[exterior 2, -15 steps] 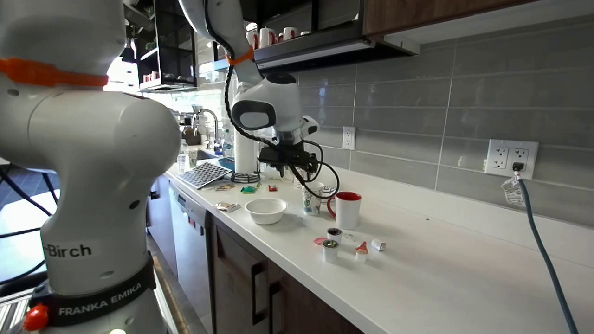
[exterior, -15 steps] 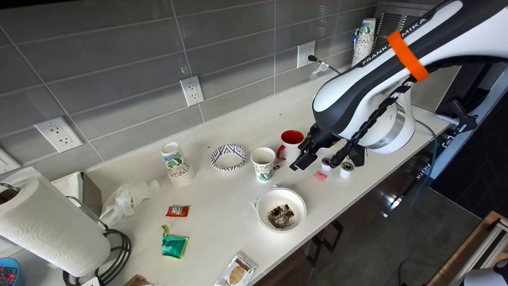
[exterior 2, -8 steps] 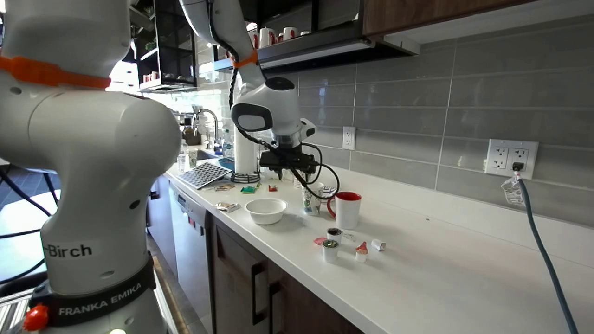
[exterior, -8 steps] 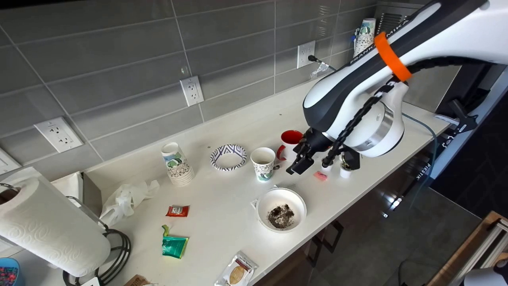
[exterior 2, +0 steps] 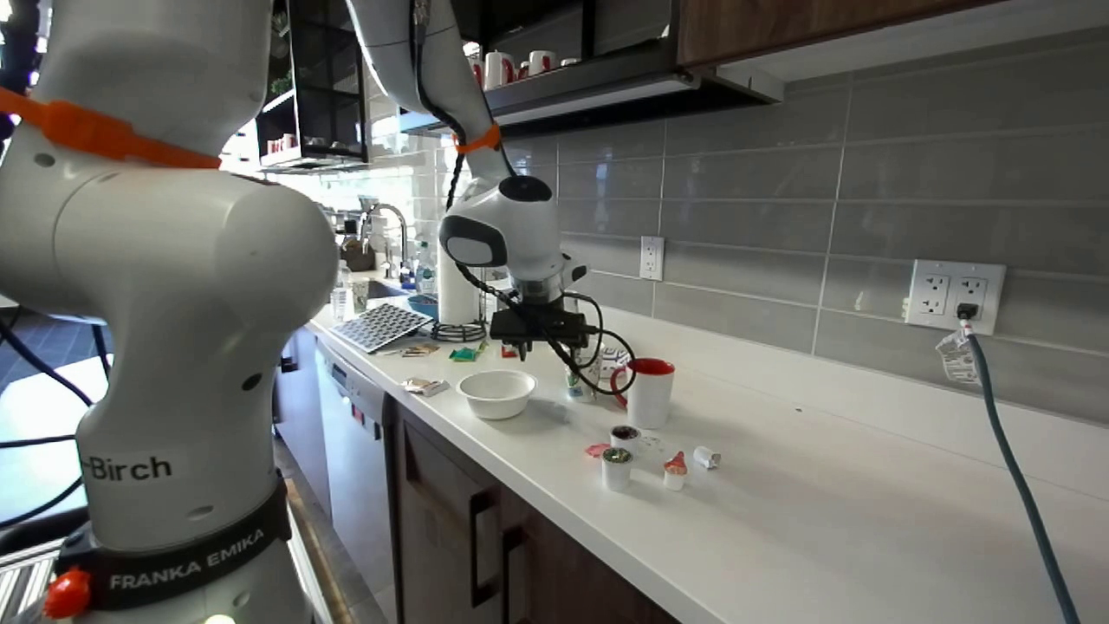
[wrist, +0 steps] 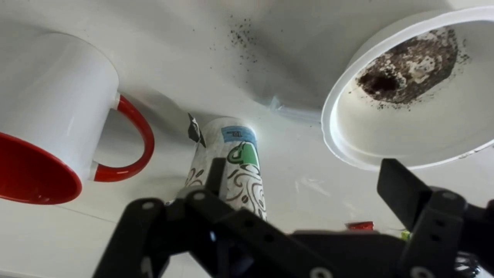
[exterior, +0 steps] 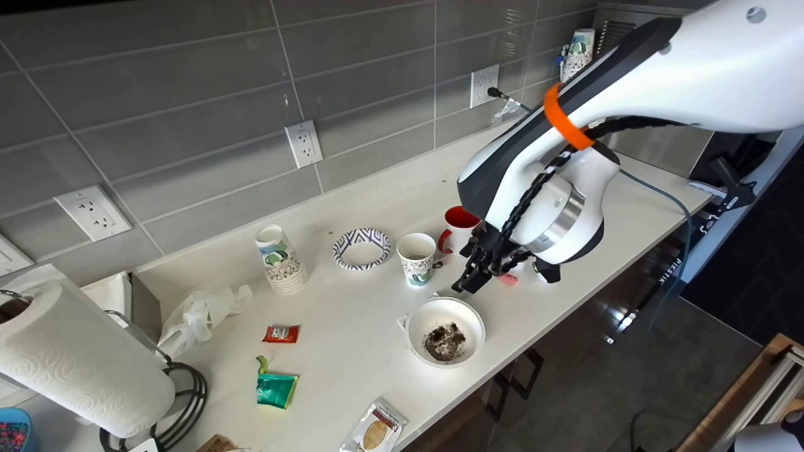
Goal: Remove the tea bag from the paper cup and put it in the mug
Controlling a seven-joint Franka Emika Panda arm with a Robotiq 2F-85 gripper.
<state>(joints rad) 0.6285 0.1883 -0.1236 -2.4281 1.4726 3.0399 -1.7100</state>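
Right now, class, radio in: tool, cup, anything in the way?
Tool open, empty. Cup upright, dark tag beside it. Mug and white bowl nearby, may crowd.

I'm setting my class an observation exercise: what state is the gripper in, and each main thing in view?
Gripper: open, holding nothing.
Paper cup: upright, contents unclear.
Mug: upright.
White bowl: upright, dark crumbs inside.
Patterned bowl: upright.
Cup stack: nested, upright.
Towel roll: upright.
Red packet: lying flat.
Green packet: lying flat.
Plug: in the wall outlet.
Tea bag: cannot be made out.

Wrist cam peers down super close, red-handled mug (wrist: 63,116) at 9 o'clock; both exterior views share it, farther back.
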